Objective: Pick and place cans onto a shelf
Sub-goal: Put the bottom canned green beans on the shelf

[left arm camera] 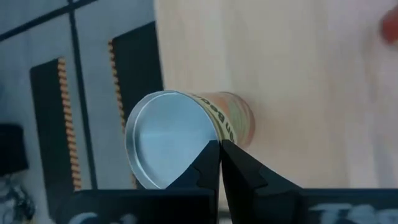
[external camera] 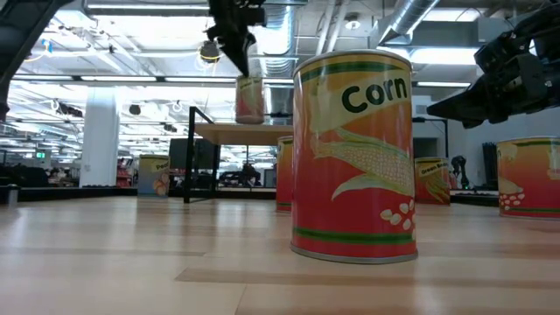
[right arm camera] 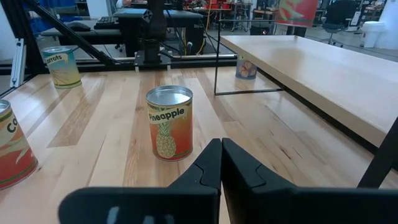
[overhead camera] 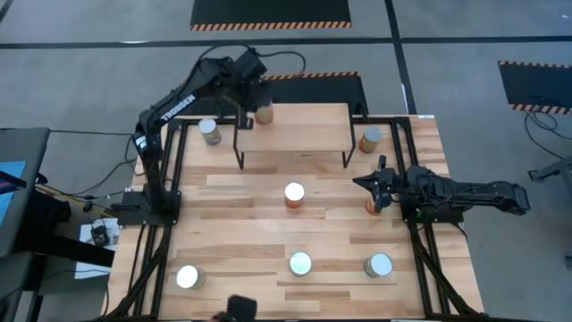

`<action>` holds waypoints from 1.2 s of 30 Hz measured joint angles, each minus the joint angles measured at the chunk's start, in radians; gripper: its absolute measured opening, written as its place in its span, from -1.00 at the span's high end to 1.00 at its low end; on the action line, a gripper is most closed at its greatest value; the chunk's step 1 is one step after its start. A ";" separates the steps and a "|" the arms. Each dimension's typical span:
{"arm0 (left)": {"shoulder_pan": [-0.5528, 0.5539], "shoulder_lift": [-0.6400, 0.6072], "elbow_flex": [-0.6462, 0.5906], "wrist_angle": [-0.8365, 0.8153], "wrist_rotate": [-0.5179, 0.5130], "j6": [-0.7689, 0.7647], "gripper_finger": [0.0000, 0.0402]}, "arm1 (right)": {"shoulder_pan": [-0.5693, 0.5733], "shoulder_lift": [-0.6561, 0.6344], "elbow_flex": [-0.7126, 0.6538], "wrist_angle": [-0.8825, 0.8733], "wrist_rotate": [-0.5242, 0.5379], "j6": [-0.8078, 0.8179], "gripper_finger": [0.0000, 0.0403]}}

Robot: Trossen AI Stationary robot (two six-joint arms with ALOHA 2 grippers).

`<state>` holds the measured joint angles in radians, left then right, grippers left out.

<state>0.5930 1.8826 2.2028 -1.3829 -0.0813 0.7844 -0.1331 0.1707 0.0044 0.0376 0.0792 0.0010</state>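
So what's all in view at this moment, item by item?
can on the shelf: one, orange label, at the board's left rear corner
cans on the table: seven, silver tops; one left of the shelf, one right of it, one mid-table, one beside the right arm, three along the front
shelf: one, light wood, black legs, rear of table
table: one, slatted wood, black frame
floor mats: three, black with striped edges, behind the table
left gripper: fingers shut, above the shelf can
right gripper: fingers shut, right side, mid-table
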 joint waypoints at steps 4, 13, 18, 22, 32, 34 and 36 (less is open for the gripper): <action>0.053 0.002 0.000 0.025 0.003 0.020 1.00 | 0.000 0.000 0.000 0.000 0.000 0.000 0.86; 0.102 0.036 -0.009 0.045 0.096 0.059 1.00 | 0.000 0.000 0.000 0.000 0.000 0.000 0.86; 0.104 0.036 -0.031 0.065 0.092 0.069 1.00 | 0.000 -0.001 0.000 0.000 0.000 0.000 0.86; 0.108 0.036 -0.032 0.066 0.086 0.069 1.00 | 0.000 -0.001 0.000 0.000 0.000 0.000 0.86; 0.109 0.044 -0.035 0.075 0.104 0.060 1.00 | 0.000 -0.001 0.000 0.000 0.000 0.000 0.86; 0.109 0.052 -0.048 0.075 0.103 0.058 1.00 | 0.000 -0.001 0.000 0.000 0.000 0.000 0.86; 0.105 0.059 -0.049 0.088 0.102 0.059 1.00 | 0.000 -0.001 0.000 0.000 0.000 0.000 0.86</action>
<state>0.6984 1.9413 2.1540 -1.2945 0.0206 0.8436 -0.1333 0.1699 0.0044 0.0376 0.0788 0.0006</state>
